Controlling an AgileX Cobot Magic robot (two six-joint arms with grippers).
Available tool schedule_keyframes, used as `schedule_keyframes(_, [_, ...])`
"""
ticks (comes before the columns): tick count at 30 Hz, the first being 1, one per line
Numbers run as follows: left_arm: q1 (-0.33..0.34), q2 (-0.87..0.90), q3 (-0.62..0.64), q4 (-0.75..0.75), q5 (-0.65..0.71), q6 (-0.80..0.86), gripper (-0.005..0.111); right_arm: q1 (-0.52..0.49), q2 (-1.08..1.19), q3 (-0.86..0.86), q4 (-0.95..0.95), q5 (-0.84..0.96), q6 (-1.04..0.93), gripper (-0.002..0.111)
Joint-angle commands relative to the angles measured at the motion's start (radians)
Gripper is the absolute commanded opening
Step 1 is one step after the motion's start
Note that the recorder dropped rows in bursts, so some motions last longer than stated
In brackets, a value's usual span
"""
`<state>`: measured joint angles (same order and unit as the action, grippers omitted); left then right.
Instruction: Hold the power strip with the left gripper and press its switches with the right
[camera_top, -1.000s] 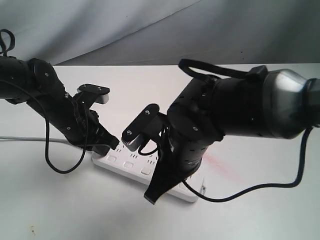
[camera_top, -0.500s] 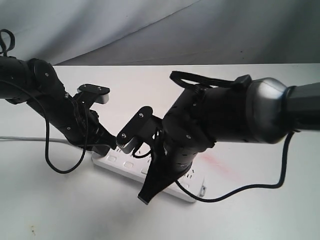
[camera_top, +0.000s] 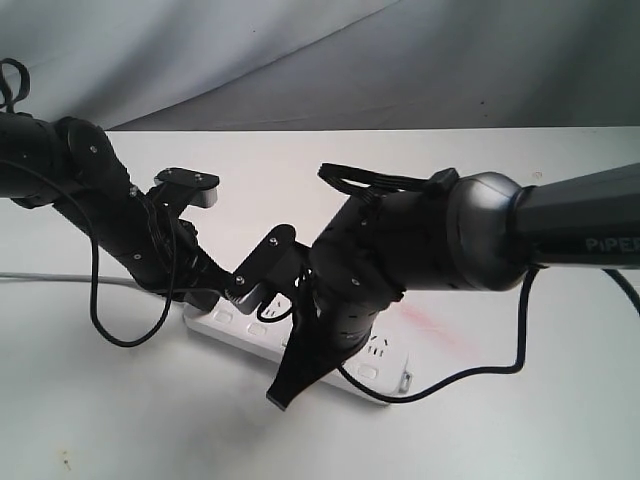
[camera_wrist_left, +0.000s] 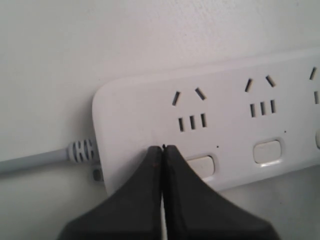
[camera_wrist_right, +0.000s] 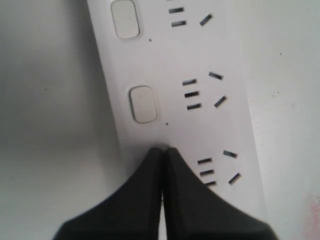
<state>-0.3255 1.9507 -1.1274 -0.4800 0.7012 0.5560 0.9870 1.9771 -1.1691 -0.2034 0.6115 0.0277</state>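
Lying slantwise on the white surface (camera_top: 520, 430), well clear of its far edge, the strip (camera_wrist_left: 150, 115) is a long flat white bar with a rounded end and a grey cord (camera_wrist_left: 35, 161) leaving toward the left edge. The left claw (camera_wrist_left: 163, 148), fingers pressed together and empty, rests its tip on the cord end beside the first switch (camera_wrist_left: 201, 164). The right claw (camera_wrist_right: 162, 149), likewise closed on nothing, touches the strip further along, in line with the switches (camera_wrist_right: 142, 104).

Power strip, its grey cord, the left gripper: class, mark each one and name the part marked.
power strip (camera_wrist_left: 130, 115), left wrist view, bare top face near its rounded end.
grey cord (camera_wrist_left: 30, 161), left wrist view, middle of the visible stretch.
left gripper (camera_wrist_left: 163, 150), left wrist view, seam between closed fingertips.
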Motion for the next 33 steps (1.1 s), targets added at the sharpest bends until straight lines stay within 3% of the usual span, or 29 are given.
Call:
schedule_keyframes(1, [-0.005, 0.009, 0.005, 0.01, 0.014, -0.004, 0.0, -0.001, 0.049, 0.006, 0.021, 0.043, 0.0, 0.0])
schedule_keyframes(7, [-0.005, 0.009, 0.005, 0.01, 0.014, -0.007, 0.0, 0.001, -0.09, -0.055, 0.065, -0.028, 0.0, 0.0])
schedule_keyframes(33, [-0.005, 0.009, 0.005, 0.01, 0.013, -0.005, 0.0, 0.001, 0.035, -0.055, 0.085, -0.091, 0.002, 0.0])
